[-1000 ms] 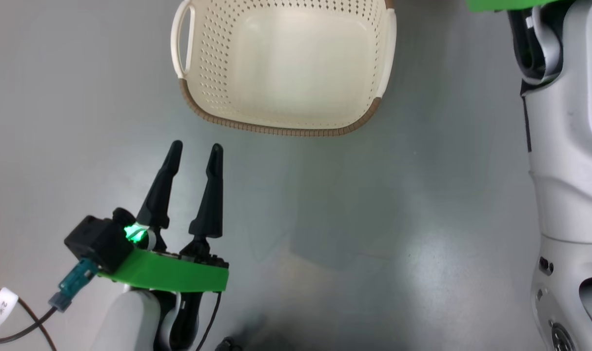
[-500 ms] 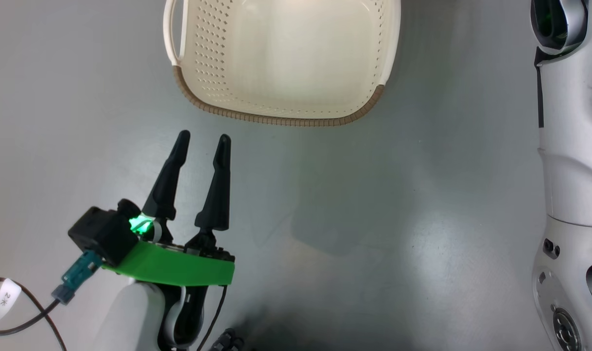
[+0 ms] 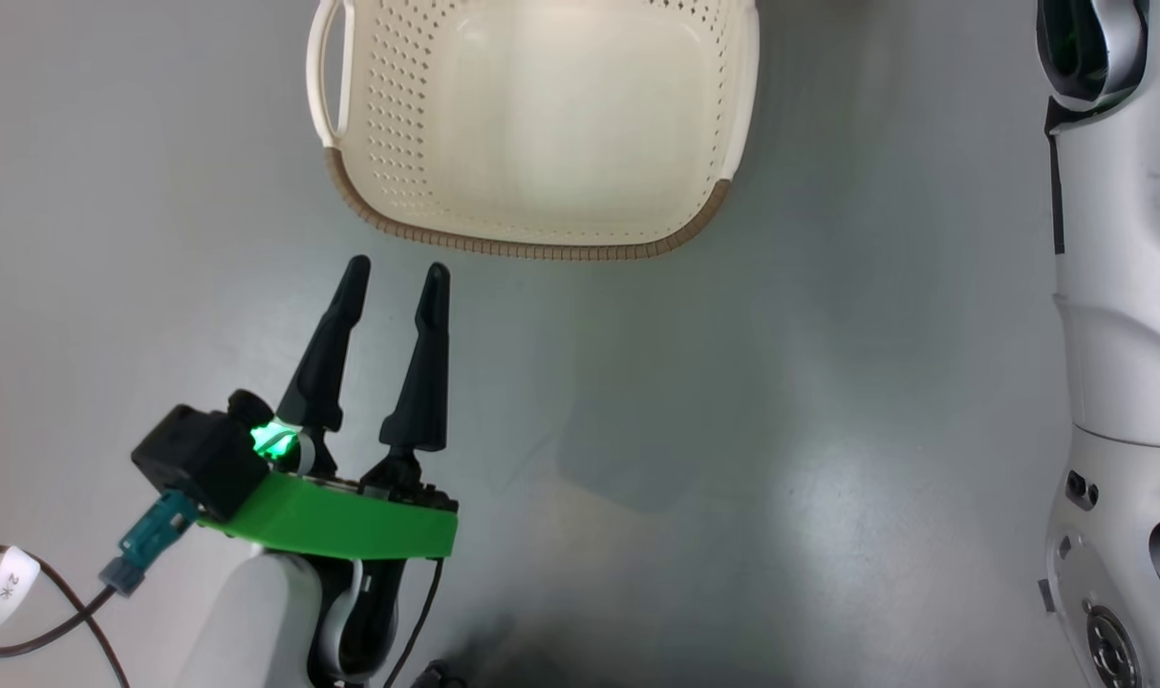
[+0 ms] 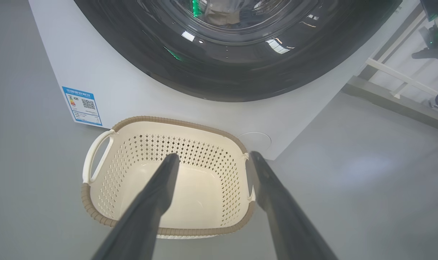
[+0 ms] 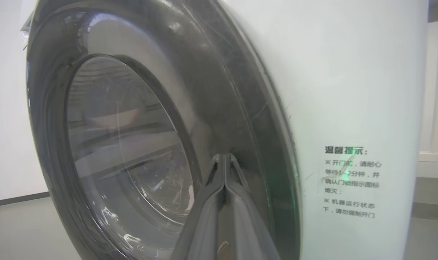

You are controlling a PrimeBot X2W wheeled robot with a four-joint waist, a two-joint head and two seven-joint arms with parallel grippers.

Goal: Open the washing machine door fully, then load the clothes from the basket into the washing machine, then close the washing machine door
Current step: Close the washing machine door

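Observation:
The cream basket stands on the grey floor with nothing inside it. My left gripper hovers just short of its near rim, open and holding nothing. In the left wrist view the basket sits in front of the white washing machine. The washing machine door lies flat against the machine's front. A pale crumpled shape shows behind the glass; I cannot tell if it is the clothes. My right gripper is shut, its tips at the door's black rim, beside the white front.
My right arm's pale forearm runs down the right edge of the head view. A blue label and a round flap mark the machine's lower front. White rails stand to its right. A tagged cable trails at lower left.
The head view has shifted a little, so the basket sits slightly further left and higher. The green part of my right arm has left the top edge. Neither gripper has changed state.

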